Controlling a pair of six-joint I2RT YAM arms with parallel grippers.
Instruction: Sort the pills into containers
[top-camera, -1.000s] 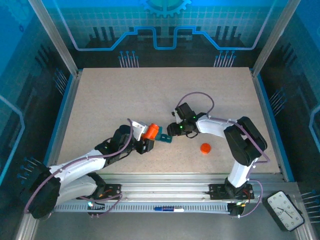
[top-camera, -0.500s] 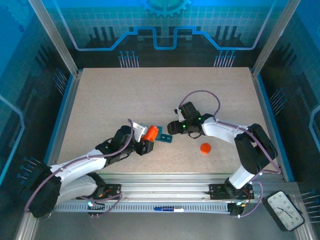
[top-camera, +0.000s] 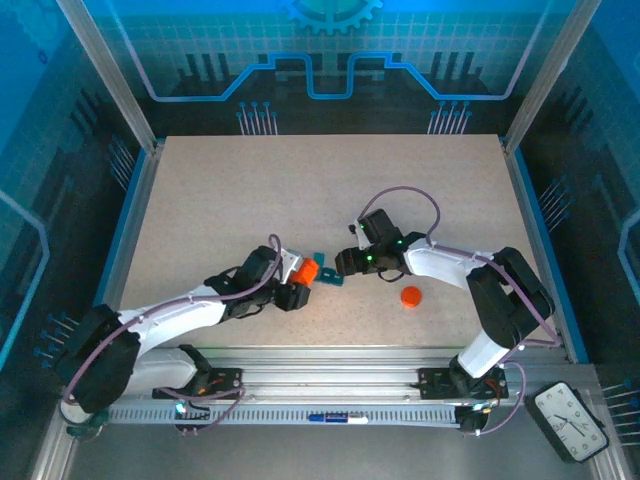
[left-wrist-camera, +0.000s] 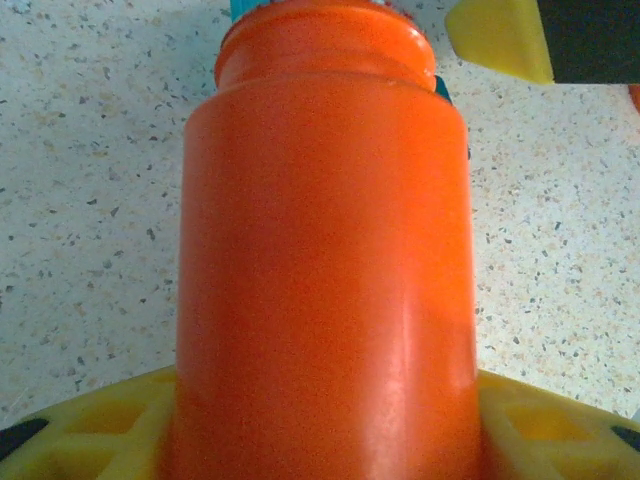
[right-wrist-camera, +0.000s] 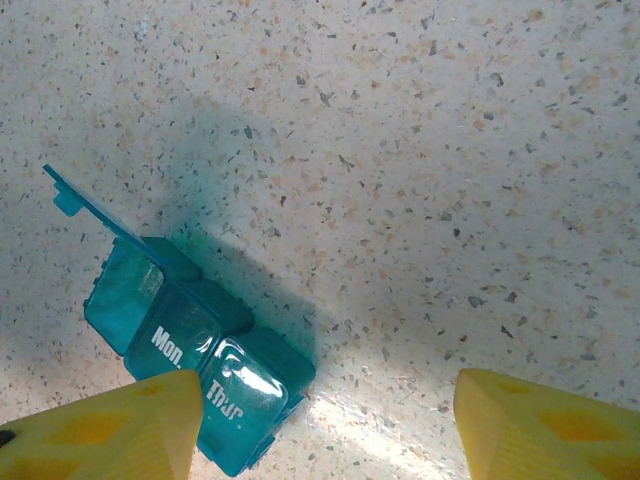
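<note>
- Orange cap (top-camera: 411, 296) lies loose on the table (top-camera: 250, 190), on the near side of the pill box (top-camera: 329, 278) and well off toward the right arm.
- Left gripper (top-camera: 295, 282) sits just beside the pill box on the left-arm side. Its yellow fingers (left-wrist-camera: 90, 420) are pressed against either side of the orange bottle (left-wrist-camera: 325, 260), pinching it low on the body.
- The bottle's uncapped mouth points at the pill box, and teal plastic shows just past the rim in the left wrist view. Whether they touch cannot be told.
- The pill box rests flat on the table between the two grippers, held by neither.
- Right gripper (right-wrist-camera: 325, 420) hovers just beyond the pill box, jaws spread wide with one end of the box showing between them. The box lies mostly off to one side of that gap, its nearest end reaching into it beside one yellow fingertip (right-wrist-camera: 110, 430), below the open jaws.
- Writing on the box, read outward from that fingertip: "Thur" on the closest lid, then "Mon." on the middle lid.
- The farthest compartment stands open, its lid (right-wrist-camera: 90, 215) flipped up.
</note>
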